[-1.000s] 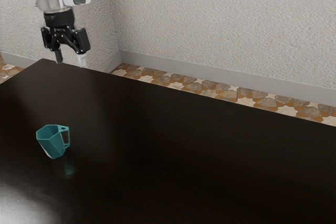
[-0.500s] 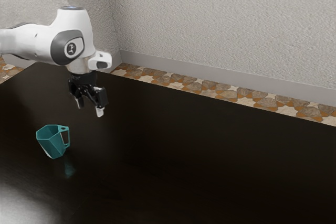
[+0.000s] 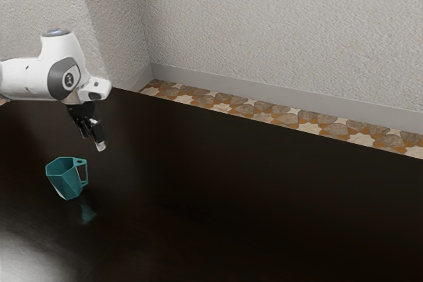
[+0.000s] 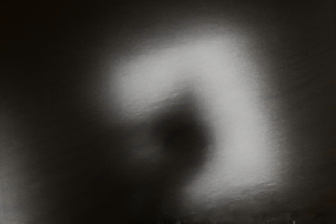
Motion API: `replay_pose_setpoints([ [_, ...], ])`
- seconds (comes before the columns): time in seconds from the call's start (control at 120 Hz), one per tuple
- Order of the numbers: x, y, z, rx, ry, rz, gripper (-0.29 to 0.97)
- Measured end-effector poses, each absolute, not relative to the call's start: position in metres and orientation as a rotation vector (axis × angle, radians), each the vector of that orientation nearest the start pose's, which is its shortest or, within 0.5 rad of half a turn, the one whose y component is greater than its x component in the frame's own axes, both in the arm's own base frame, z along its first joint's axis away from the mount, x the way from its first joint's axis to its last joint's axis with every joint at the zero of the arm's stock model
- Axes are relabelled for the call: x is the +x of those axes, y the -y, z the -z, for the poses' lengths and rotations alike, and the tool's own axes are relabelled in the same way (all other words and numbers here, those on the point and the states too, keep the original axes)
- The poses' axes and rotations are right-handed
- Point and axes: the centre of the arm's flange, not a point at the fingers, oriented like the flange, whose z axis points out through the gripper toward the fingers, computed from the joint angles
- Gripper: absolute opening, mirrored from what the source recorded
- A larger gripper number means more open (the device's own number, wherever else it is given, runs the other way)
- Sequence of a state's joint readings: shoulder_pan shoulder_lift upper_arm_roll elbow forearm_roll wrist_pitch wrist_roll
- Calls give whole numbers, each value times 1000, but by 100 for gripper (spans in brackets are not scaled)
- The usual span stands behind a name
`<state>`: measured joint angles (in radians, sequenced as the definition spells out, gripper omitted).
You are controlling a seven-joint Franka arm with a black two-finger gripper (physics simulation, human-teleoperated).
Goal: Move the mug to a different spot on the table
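A teal faceted mug [image 3: 67, 176] stands on the dark glossy table [image 3: 231, 189] near the exterior view's left, its handle toward the right. My gripper [image 3: 92, 137] hangs above the table just up and right of the mug, apart from it. Its fingers are open with nothing between them. The white arm comes in low from the left edge. In the wrist view, the dark table surface [image 4: 47, 35] lies under the hand with a blurred pale reflection on it.
A textured wall with a grey baseboard [image 3: 284, 94] and a strip of patterned floor [image 3: 317, 123] run behind the table's far edge. Dark tabletop stretches wide to the right of the mug and toward the front.
The arm has swung down and toward the exterior view's left, bringing the gripper from high at the wall to just above the table beside the mug. The mug has not moved.
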<state>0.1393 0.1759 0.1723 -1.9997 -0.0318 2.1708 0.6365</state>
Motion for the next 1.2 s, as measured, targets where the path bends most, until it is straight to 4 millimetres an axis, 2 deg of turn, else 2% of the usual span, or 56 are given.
replay_pose_setpoints([
  [0.117, 554, -195, -354, -3075, -636, -43, 66],
  [0.2, 552, -204, -347, -3037, -749, -53, 65],
  [0.283, 538, -215, -336, -3023, -830, -82, 65],
  [0.383, 522, -216, -327, -2994, -926, -76, 65],
  [0.45, 519, -216, -323, -2968, -988, -65, 65],
  [0.55, 519, -209, -331, -2918, -1078, -24, 64],
  [0.617, 515, -204, -329, -2902, -1125, -21, 62],
  [0.75, 527, -175, -318, -2853, -1246, -32, 54],
  [0.867, 545, -164, -313, -2823, -1290, -27, 50],
  [0.95, 551, -176, -311, -2830, -1252, -25, 48],
  [1.025, 551, -189, -308, -2843, -1208, -31, 47],
  [1.142, 546, -189, -307, -2853, -1188, -40, 46],
  [1.2, 541, -197, -305, -2863, -1159, -51, 46],
])
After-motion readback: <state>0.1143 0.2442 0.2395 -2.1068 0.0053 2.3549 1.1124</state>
